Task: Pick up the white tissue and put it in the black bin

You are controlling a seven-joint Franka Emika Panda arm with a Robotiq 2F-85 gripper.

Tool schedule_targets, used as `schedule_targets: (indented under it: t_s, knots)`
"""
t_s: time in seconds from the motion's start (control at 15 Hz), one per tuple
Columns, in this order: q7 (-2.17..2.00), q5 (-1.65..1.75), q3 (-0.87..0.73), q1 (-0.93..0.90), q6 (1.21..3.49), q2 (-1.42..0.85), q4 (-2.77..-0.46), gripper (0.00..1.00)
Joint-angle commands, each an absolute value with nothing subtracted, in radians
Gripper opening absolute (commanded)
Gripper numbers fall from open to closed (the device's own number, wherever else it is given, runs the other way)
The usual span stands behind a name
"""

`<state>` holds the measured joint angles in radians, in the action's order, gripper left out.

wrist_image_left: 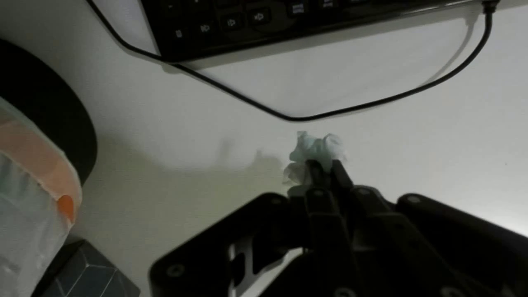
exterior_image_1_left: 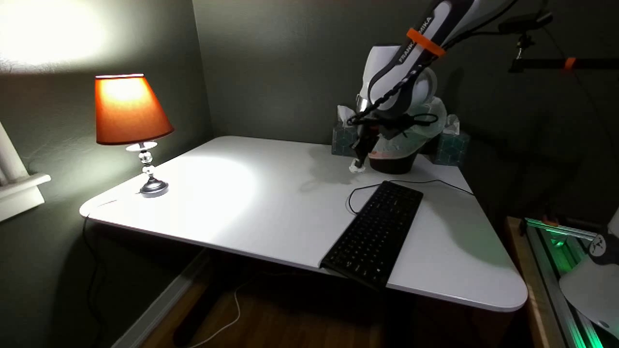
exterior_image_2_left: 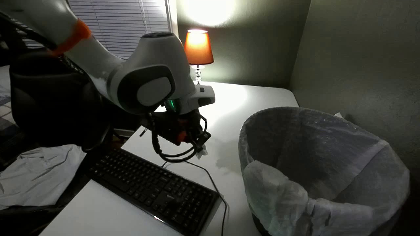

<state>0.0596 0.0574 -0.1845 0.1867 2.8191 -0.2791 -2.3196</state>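
Note:
The white tissue is a small crumpled piece between my fingertips; it shows in the wrist view (wrist_image_left: 315, 147) and in both exterior views (exterior_image_1_left: 357, 167) (exterior_image_2_left: 202, 152). My gripper (wrist_image_left: 325, 167) is shut on it, with tissue sticking out past and beside the black fingers. It is low over the white table; the tissue does not touch the surface. The black bin, with a crinkled white liner over its rim, stands beside the gripper in both exterior views (exterior_image_1_left: 392, 165) (exterior_image_2_left: 275, 193). Its dark base also shows at the left of the wrist view (wrist_image_left: 53, 107).
A black keyboard (exterior_image_1_left: 377, 232) lies on the white table (exterior_image_1_left: 280, 203), its cable (wrist_image_left: 297, 119) curving near the gripper. Teal tissue boxes (exterior_image_1_left: 452, 149) stand on either side of the bin (exterior_image_1_left: 343, 140). A lit orange lamp (exterior_image_1_left: 128, 111) stands at the table's far end.

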Motion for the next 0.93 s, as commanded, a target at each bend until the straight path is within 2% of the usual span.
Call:
schedule_targets:
  t_s: [0.0,0.4,0.87]
  knots:
    - [-0.120,0.209,-0.286,0.091,2.780,-0.157,-2.391,0.02]
    - [-0.308,0.382,-0.277,0.082,2.680,-0.007,-2.411,0.02]
    - [-0.394,0.396,-0.198,0.156,2.557,0.178,-2.415,0.02]
